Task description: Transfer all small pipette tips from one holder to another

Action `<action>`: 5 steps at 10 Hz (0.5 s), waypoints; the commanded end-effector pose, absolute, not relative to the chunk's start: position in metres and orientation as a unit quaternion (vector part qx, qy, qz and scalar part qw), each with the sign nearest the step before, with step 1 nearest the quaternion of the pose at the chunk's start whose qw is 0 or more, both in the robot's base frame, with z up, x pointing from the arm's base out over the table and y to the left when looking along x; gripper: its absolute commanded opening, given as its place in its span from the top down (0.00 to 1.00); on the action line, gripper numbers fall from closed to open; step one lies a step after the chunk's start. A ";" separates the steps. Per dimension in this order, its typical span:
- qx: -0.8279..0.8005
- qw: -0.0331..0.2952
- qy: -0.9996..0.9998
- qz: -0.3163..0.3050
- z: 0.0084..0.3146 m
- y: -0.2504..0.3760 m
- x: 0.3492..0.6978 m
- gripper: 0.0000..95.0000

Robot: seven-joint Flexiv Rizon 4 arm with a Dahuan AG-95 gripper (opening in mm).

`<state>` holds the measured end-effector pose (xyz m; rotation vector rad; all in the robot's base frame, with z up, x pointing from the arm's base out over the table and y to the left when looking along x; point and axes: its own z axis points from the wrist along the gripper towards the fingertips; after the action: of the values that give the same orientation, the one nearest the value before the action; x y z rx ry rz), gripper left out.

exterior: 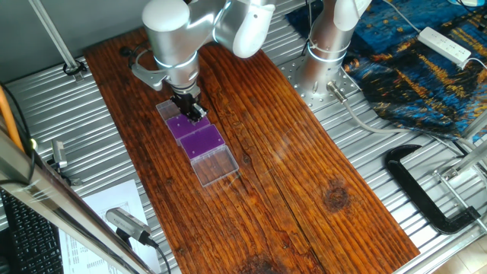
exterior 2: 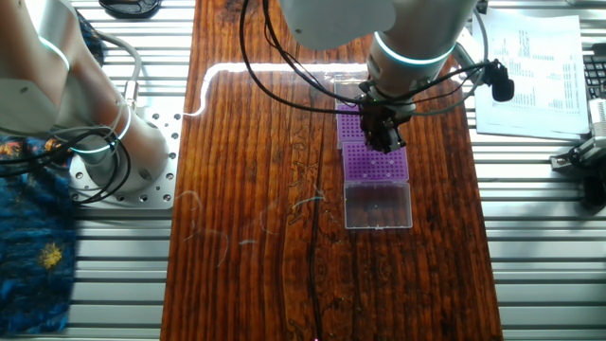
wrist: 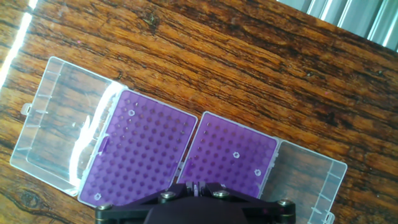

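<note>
Because the small tips (wrist: 236,154) are tiny, feather-light, slick plastic cones, they likely need a gentle pinch at the rim. Two sit in the right purple rack (wrist: 230,158), two in the left rack (wrist: 143,149), both on the tabletop (wrist: 261,68). The hand (wrist: 196,186) above is closed.

We see the two holders (wrist: 140,152) (wrist: 230,155) side by side, touching, on the wooden table (exterior: 304,175), nearer its far end. Each open lid (wrist: 59,127) (wrist: 308,180) lies flat on the outer side. A few small pipette tips (wrist: 236,154) stand in the racks.
</note>
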<state>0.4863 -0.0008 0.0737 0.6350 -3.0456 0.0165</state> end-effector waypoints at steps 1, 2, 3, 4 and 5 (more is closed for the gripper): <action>0.204 0.016 -0.979 0.006 0.073 -0.001 0.486 1.00; 0.204 0.016 -0.979 0.005 0.071 -0.001 0.486 1.00; 0.204 0.016 -0.979 0.005 0.069 -0.001 0.486 1.00; 0.204 0.016 -0.979 0.005 0.068 0.000 0.486 1.00; 0.202 0.017 -0.979 0.005 0.066 0.000 0.485 1.00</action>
<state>0.4857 -0.0001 0.0658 0.6276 -3.0444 0.0151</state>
